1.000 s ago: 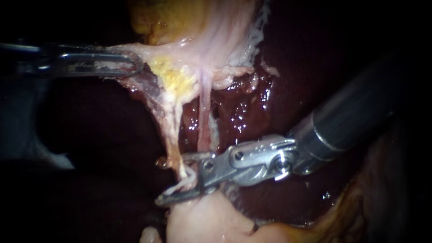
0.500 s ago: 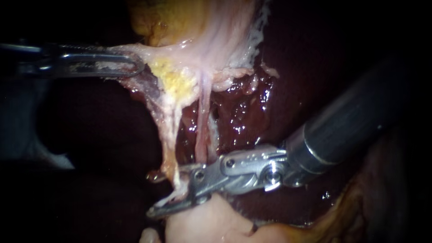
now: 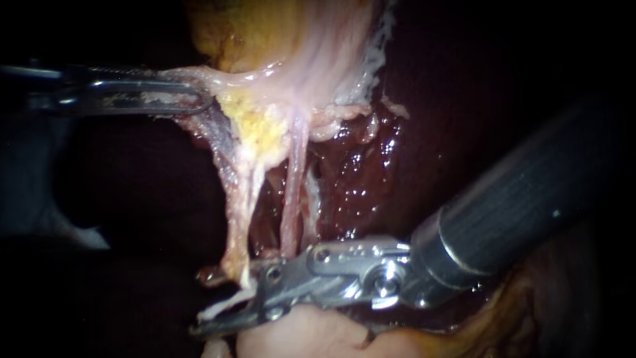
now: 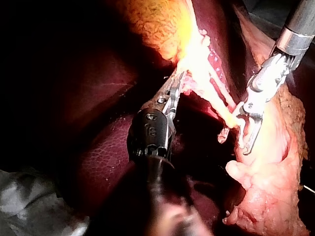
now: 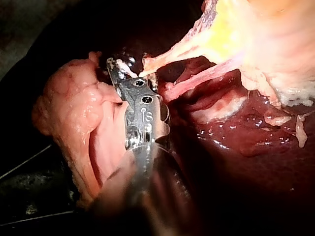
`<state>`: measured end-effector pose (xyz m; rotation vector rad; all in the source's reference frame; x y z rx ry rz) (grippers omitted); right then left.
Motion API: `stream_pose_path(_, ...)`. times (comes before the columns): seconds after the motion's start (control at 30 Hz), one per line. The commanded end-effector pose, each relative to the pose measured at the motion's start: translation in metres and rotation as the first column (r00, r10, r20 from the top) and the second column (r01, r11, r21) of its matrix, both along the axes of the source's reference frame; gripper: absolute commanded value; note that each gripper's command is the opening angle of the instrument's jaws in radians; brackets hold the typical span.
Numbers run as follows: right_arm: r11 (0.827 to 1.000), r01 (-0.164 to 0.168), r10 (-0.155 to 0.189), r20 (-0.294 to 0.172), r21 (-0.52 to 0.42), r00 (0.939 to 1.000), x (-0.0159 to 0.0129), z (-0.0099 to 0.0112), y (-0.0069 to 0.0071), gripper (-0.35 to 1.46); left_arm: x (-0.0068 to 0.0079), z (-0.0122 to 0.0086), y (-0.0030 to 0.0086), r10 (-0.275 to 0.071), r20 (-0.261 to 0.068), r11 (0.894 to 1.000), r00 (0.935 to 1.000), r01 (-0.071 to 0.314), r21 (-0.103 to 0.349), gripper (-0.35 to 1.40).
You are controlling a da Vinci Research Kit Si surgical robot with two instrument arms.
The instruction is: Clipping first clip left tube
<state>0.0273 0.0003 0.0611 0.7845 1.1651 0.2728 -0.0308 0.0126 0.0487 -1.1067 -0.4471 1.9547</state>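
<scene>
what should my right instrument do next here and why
Probably close the right instrument on the left tube to set the clip. The tube lies between its open jaws and no clip shows on it yet. The left instrument, shut on the pale tissue above, holds it stretched and apart from the right tube.

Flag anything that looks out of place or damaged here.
Nothing stands out. The left tool grips gallbladder tissue; the right tool, jaws open, sits at the base of the left tube. No tear or spill shows.
</scene>
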Motion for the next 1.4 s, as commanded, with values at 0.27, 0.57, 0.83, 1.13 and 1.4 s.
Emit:
stream_pose_path(0.27, 1.000, 0.004, -0.004, -0.002, -0.001, 1.0000, 0.0003, -0.0004, -0.0001, 0.45, 0.0000, 0.0000, 0.0000, 0.000, 0.000, 1.000, 1.0000, 0.000, 0.000, -0.35)
stream_pose_path(0.57, 1.000, 0.006, -0.006, -0.003, -0.003, 1.0000, 0.0001, 0.0000, -0.0001, 0.37, 0.0000, 0.0000, 0.0000, 0.000, 0.000, 1.000, 1.0000, 0.000, 0.000, -0.35)
stream_pose_path(0.83, 1.000, 0.007, -0.007, 0.002, 0.014, 1.0000, -0.0005, 0.0005, 0.0003, 0.17, 0.0000, 0.0001, 0.0000, 0.000, 0.000, 1.000, 1.0000, 0.000, 0.000, -0.35)
stream_pose_path(1.13, 0.989, -0.024, 0.014, 0.071, 0.146, 0.9974, -0.0015, 0.0006, 0.0003, -0.35, 0.0000, 0.0001, 0.0000, 0.000, 0.000, 1.000, 1.0000, 0.000, -0.001, -0.35)
stream_pose_path(1.4, 0.989, -0.015, 0.003, 0.086, 0.146, 0.9963, -0.0020, 0.0009, 0.0004, -0.35, 0.0000, 0.0001, 0.0000, 0.000, 0.000, 1.000, 1.0000, 0.000, -0.001, -0.35)
